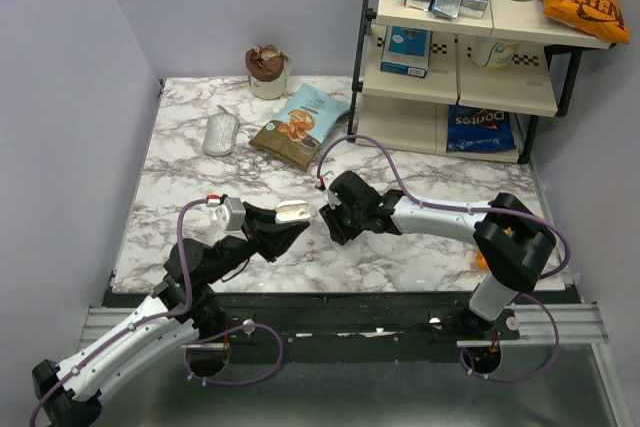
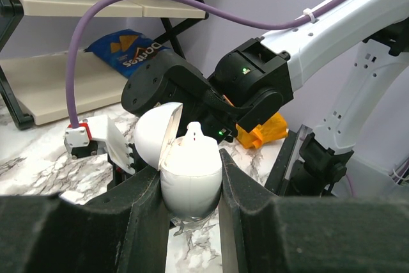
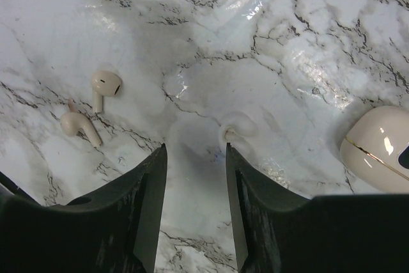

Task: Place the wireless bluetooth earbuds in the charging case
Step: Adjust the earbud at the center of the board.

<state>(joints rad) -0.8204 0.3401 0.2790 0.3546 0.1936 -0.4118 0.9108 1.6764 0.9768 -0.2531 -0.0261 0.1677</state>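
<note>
Left hand is clamped on the case, which is hinged open and upright, at the centre of the top view. Right hand has its fingers apart with nothing between them, facing down at the marble surface. Both earbuds lie loose on the surface just beside each other, at the left of the right wrist view.

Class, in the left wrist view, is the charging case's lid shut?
No: the charging case, held between the left fingers, has its lid open.
</note>
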